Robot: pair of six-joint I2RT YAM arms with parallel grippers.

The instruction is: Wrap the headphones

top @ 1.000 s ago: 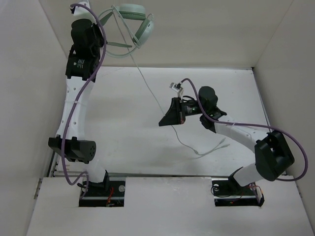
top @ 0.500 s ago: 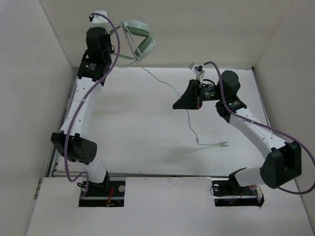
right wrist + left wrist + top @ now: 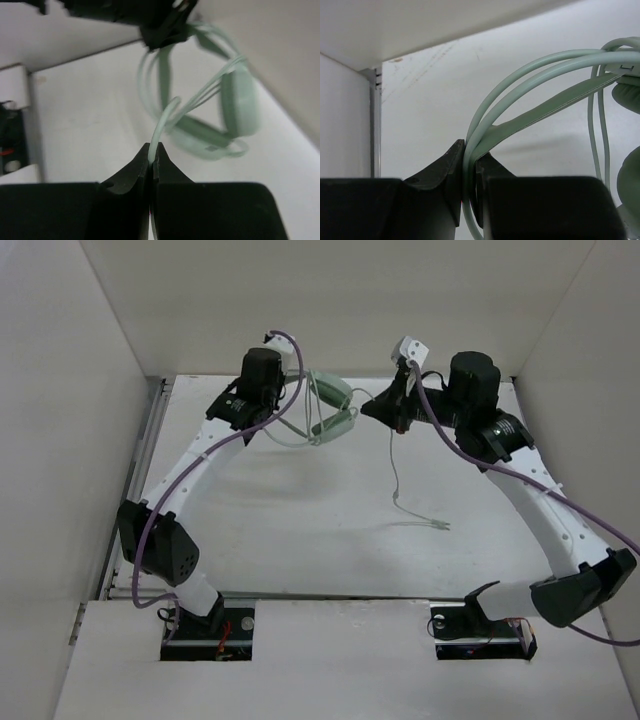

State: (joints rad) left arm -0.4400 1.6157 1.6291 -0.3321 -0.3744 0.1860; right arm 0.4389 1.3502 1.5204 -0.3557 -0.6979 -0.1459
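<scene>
Headphones (image 3: 333, 405) hang at the table's (image 3: 280, 540) far end, between both grippers. The left gripper (image 3: 470, 172) is clamped on the headband (image 3: 545, 109). The right gripper (image 3: 151, 156) pinches the cable (image 3: 159, 127), whose loose end trails down onto the table.

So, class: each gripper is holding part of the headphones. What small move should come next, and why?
Probably the right gripper should carry its pinched cable around the headphones, which the left gripper clamps by the headband: a long unwrapped tail hangs down to the table.
</scene>
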